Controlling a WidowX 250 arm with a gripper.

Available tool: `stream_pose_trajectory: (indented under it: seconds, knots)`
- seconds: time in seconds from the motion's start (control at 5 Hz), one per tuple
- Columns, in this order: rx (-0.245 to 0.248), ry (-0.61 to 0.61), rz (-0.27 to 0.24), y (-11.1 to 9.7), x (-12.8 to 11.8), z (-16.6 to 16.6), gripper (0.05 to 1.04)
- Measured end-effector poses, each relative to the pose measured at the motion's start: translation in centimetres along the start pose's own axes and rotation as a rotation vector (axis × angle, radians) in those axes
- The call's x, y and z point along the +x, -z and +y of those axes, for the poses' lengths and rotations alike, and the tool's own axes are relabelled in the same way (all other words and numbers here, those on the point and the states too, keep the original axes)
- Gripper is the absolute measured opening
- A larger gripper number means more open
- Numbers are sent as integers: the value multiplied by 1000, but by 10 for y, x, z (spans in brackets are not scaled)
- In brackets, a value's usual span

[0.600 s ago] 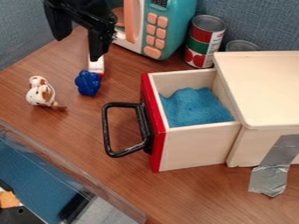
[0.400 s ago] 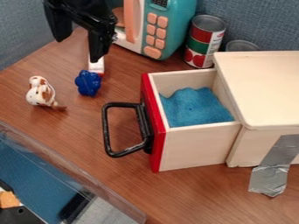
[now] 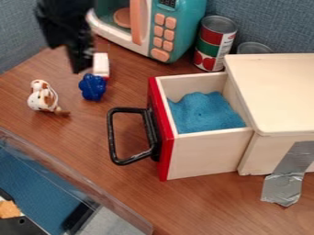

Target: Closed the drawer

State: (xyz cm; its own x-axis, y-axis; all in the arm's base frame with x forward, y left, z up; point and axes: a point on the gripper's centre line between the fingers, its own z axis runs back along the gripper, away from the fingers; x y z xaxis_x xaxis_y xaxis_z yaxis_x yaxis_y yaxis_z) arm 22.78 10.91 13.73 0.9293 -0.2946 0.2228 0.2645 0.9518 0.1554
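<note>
The black gripper (image 3: 66,58) hangs blurred at the upper left, above and to the left of the drawer, clear of its handle. It looks open, with nothing seen between its fingers. The drawer (image 3: 203,158) is pulled out to the left from a pale wooden box (image 3: 279,94). It has a red front (image 3: 160,137) with a black loop handle (image 3: 112,137) facing left. Blue sand lies inside the drawer.
A blue toy (image 3: 92,87), a white block (image 3: 101,65) and a spotted toy animal (image 3: 42,96) are left of the drawer. Behind stand a toy microwave (image 3: 174,27) and cans (image 3: 215,43). A clear-walled bin (image 3: 67,176) is at the lower left.
The gripper has moved left and slightly down, and appears turned, its fingers showing closer together than before. The drawer and the toys have stayed in place.
</note>
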Motion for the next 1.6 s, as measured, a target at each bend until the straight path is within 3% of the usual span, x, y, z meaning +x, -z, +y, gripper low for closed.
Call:
stream_pose_trajectory:
  seconds: [0.2,0.4,0.8,1.2,1.4,1.6]
  knots:
    - [-36,110,-2,4,-11,6,1000]
    - [-108,211,63,16,-23,2,1000]
    - [-158,374,226,61,-37,-47,1000]
    - [-122,465,264,83,-36,-67,1000]
    - [-139,469,267,90,-35,-72,1000]
    - [-147,463,234,88,-24,-71,1000]
